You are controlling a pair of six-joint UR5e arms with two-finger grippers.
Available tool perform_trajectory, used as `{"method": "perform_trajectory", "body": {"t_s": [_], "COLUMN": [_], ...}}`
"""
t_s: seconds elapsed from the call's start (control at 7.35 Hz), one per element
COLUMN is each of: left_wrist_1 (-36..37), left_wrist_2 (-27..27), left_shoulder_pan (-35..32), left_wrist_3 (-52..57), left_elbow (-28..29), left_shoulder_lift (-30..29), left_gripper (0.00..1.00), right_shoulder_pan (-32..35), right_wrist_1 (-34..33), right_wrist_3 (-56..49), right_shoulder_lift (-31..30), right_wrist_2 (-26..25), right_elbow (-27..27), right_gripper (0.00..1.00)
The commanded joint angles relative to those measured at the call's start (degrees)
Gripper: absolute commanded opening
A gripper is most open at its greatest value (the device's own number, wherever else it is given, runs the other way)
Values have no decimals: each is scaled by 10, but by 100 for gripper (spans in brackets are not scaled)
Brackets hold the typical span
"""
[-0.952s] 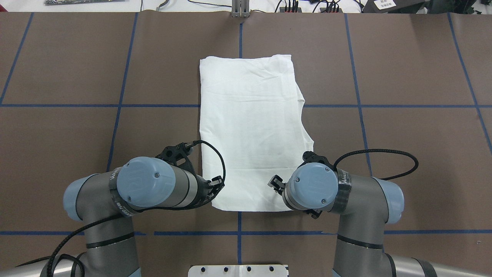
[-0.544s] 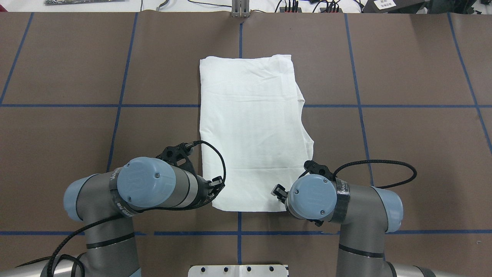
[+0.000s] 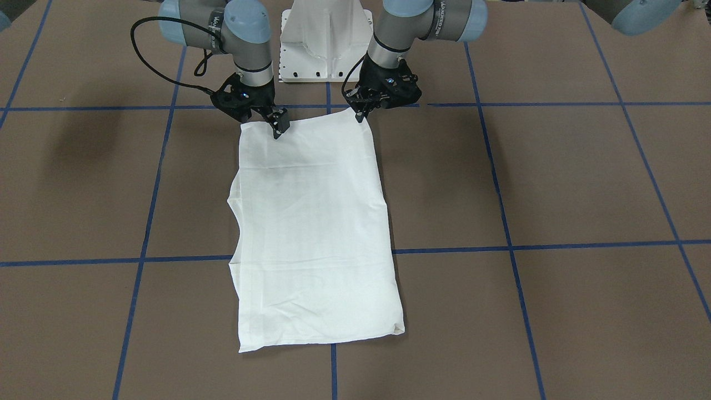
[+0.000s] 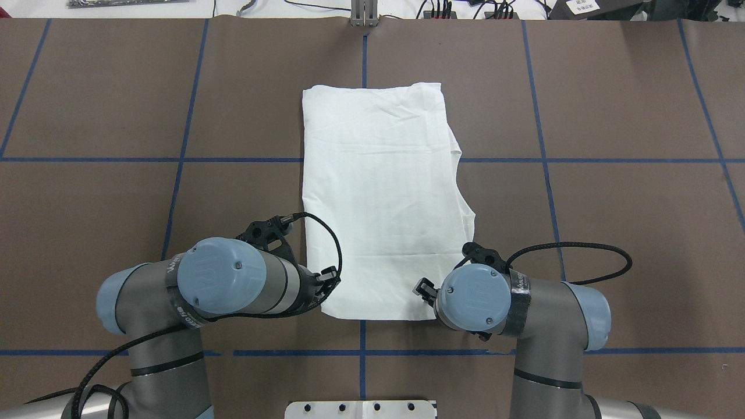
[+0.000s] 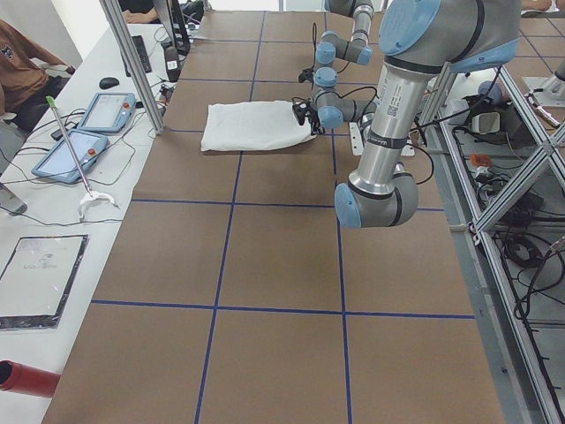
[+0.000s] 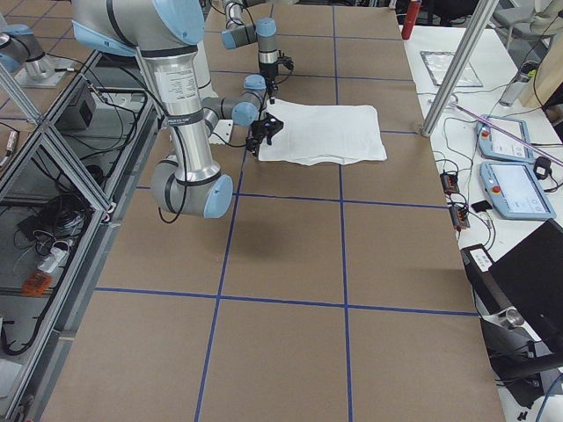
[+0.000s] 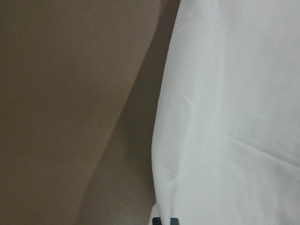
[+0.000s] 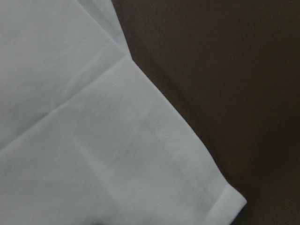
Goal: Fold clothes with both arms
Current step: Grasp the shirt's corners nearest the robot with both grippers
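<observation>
The white T-shirt [image 4: 378, 192] lies folded into a long rectangle in the middle of the brown table [image 4: 611, 203], with no print or collar showing. It also shows in the front view [image 3: 311, 222]. My left gripper [image 4: 327, 278] is at the shirt's near left corner, and the cloth corner rises to its fingertips [image 3: 359, 114], so it looks shut on it. My right gripper [image 4: 421, 287] is low over the near right part of the hem [image 3: 278, 128]; it is open. The right wrist view shows the hem corner [image 8: 225, 199] lying flat.
Blue tape lines [image 4: 180, 160] cross the table. The white pedestal base [image 3: 325, 39] stands just behind the shirt's near edge. Cables and boxes line the far edge [image 4: 442, 9]. Operator tablets [image 5: 88, 132] lie on a side bench.
My right arm has drawn back a little toward the robot's base, along the shirt's near hem. The left arm and the shirt have not moved.
</observation>
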Motion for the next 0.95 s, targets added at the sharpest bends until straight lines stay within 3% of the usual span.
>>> {"method": "perform_trajectory", "body": {"t_s": [0.0, 0.27, 0.41, 0.82], "left_wrist_1": [0, 1, 0, 0], "left_wrist_2": [0, 0, 0, 0], "left_shoulder_pan": [0, -1, 0, 0], "left_wrist_3": [0, 0, 0, 0], "left_elbow": [0, 0, 0, 0], "left_shoulder_lift": [1, 2, 1, 1], "left_gripper": [0, 0, 0, 0], "right_shoulder_pan": [2, 2, 4, 16], "right_wrist_1": [0, 0, 0, 0], "right_wrist_3": [0, -3, -5, -5], "right_shoulder_lift": [0, 2, 4, 11], "right_wrist_2": [0, 0, 0, 6], "right_elbow": [0, 0, 0, 6], "right_gripper": [65, 14, 1, 0]}}
